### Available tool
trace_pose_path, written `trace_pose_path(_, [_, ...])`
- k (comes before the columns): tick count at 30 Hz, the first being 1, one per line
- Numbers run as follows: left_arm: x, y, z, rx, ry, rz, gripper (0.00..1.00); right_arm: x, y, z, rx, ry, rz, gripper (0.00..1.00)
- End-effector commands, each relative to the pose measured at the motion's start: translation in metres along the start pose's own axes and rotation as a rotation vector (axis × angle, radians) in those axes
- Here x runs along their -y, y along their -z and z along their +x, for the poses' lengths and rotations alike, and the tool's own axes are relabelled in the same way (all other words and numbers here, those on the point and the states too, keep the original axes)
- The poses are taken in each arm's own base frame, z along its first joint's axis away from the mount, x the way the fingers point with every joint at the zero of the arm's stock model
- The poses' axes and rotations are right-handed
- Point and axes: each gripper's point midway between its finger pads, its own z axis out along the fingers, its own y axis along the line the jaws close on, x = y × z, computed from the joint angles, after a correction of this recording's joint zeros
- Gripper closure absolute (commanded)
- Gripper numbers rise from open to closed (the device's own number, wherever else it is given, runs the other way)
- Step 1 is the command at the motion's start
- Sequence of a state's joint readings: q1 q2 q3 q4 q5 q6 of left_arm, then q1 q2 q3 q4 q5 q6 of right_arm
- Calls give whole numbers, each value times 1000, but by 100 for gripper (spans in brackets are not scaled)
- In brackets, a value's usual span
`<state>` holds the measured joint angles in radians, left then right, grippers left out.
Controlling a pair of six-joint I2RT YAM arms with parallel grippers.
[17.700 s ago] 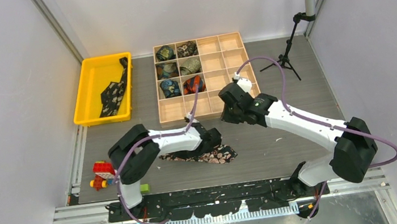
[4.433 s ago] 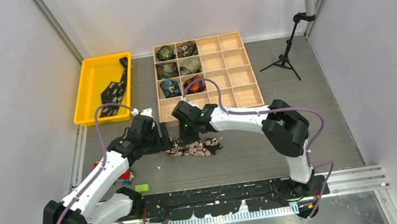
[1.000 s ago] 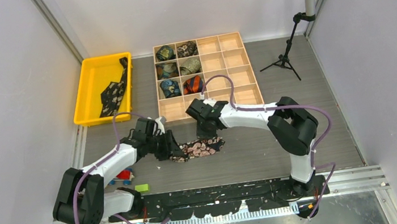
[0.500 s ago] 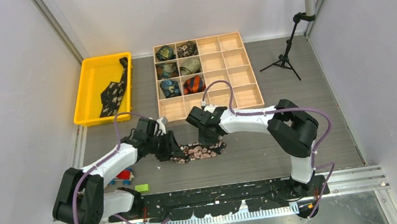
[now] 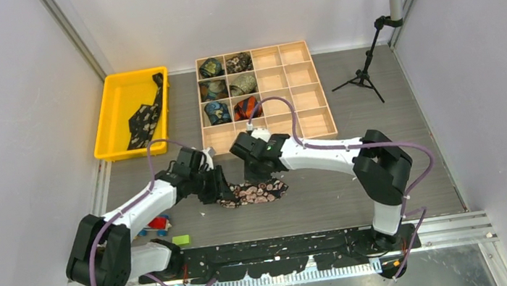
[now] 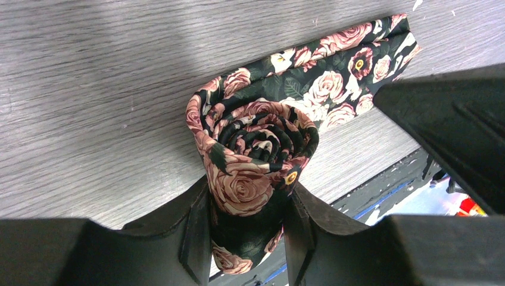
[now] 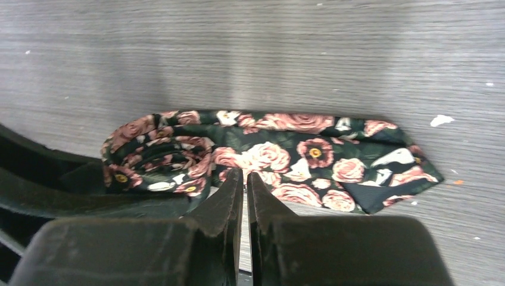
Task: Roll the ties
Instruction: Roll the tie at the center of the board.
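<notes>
A dark tie with pink roses point(image 5: 260, 191) lies on the grey table, its left part wound into a coil point(image 6: 253, 158). My left gripper point(image 6: 247, 196) is part open around that coil, one finger on each side, with the coil standing on edge. The unrolled tail point(image 7: 321, 155) stretches right from the coil, flat on the table. My right gripper point(image 7: 244, 174) is shut and empty, its tips over the tail's near edge just beside the coil point(image 7: 158, 158). A second dark tie point(image 5: 145, 118) lies unrolled in the yellow bin point(image 5: 119, 141).
A wooden compartment box point(image 5: 295, 87) stands behind the arms, with several rolled ties point(image 5: 229, 87) in its left cells. A black tripod point(image 5: 363, 75) stands at the back right. Toy blocks point(image 5: 158, 224) and a green block point(image 5: 181, 240) lie by the left arm.
My right gripper has shifted a little to the left, closer to the coil. The left gripper and the coil have barely moved.
</notes>
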<state>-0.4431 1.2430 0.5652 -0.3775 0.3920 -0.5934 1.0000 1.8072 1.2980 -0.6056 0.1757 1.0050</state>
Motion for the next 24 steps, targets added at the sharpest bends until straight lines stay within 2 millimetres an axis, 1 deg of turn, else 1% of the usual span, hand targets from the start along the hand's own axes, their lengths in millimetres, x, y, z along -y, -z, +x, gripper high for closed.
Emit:
trace_pose_path(1, [12,9,-15,41,-35,4,59,-32,-3,-6,13,12,-110,87])
trace_pose_path(5, [15,8,-16,35,-38,4,59,-31,-22,0,-8,34,-93,87])
trace_pose_path(8, [14,8,-17,36,-38,1,59,-21,-39,10,-34,36,-56,88])
trace_pose_path(11, [12,8,-17,39,-43,-10,59,-9,-47,19,-55,16,-23,89])
trace_pose_path(14, [8,8,-19,45,-48,-31,59,3,-48,26,-64,-15,14,89])
trace_pose_path(17, [4,8,-22,57,-53,-61,59,11,-47,33,-76,-41,31,90])
trace_pose_path(20, [1,9,-25,68,-62,-83,59,10,-43,36,-81,-53,26,90])
trace_pose_path(24, [1,9,-29,84,-80,-119,59,3,-35,34,-75,-55,4,90])
